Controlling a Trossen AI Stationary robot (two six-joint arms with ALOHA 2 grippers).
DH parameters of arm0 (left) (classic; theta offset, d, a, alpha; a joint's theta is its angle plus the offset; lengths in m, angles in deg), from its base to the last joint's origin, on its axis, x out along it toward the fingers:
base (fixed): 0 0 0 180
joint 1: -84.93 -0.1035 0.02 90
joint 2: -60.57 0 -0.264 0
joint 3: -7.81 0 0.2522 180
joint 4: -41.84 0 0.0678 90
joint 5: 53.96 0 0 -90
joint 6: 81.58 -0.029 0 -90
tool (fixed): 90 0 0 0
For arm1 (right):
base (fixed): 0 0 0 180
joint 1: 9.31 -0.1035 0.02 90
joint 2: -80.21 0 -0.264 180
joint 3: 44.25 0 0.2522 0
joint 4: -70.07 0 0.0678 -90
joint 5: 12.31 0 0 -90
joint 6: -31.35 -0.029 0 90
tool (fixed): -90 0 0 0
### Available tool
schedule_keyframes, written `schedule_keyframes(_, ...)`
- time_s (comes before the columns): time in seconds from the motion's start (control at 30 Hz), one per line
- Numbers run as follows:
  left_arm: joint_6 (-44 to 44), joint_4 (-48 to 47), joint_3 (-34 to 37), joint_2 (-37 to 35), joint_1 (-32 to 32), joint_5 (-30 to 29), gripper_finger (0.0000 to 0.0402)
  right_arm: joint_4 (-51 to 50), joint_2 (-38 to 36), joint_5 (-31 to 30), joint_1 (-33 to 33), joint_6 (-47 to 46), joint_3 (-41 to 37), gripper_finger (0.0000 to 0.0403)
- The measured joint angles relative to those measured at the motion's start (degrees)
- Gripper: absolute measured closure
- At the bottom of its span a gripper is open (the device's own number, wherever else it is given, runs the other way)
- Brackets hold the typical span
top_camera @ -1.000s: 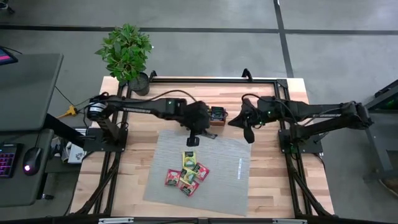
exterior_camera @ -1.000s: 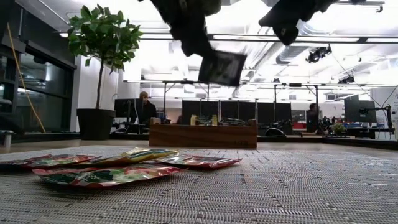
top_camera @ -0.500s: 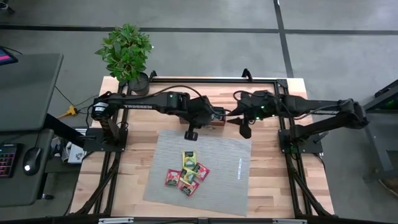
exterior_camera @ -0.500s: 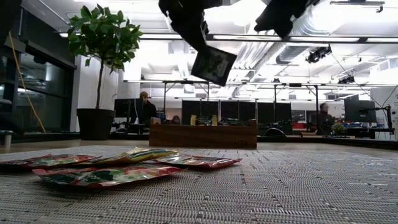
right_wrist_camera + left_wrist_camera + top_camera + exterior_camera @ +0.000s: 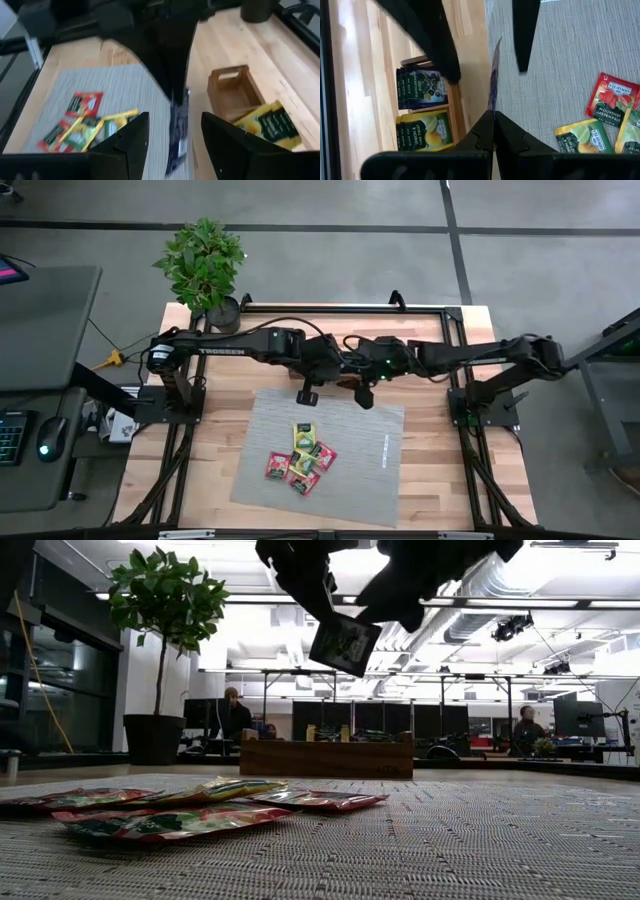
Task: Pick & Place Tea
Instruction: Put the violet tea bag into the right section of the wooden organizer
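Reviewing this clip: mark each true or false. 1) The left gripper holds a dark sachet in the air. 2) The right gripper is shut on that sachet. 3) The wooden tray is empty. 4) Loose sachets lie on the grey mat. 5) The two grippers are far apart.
1) True: the left gripper pinches a dark sachet above the table.
2) False: the right gripper is open, its fingers either side of the sachet.
3) False: the wooden tray already holds dark and yellow sachets.
4) True: red, yellow and green sachets lie on the grey mat.
5) False: they meet near the tray.
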Motion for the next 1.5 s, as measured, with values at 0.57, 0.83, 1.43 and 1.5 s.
schedule_keyframes(0.57, -0.9, 0.0, 0.0, 0.0, 0.0, 0.4, 0.0401, 0.0, 3.5, -2.7, -0.2, -0.5, 0.0, 0.0246)
schedule_keyframes(0.83, -0.9, 0.0, 0.0, 0.0, 0.0, 0.4, 0.0401, -2.2, 3.5, -2.6, -0.2, -0.5, 0.0, 0.0364)
schedule_keyframes(1.43, -2.5, -6.3, 0.0, -2.4, -3.0, -3.8, 0.04, -3.8, 3.6, -7.4, -0.2, -3.4, 0.0, 0.0402)
schedule_keyframes(1.5, -2.5, -8.9, 0.2, -3.0, -3.7, -4.9, 0.04, -4.2, 3.6, -8.2, -0.2, -4.1, 0.0, 0.0402)
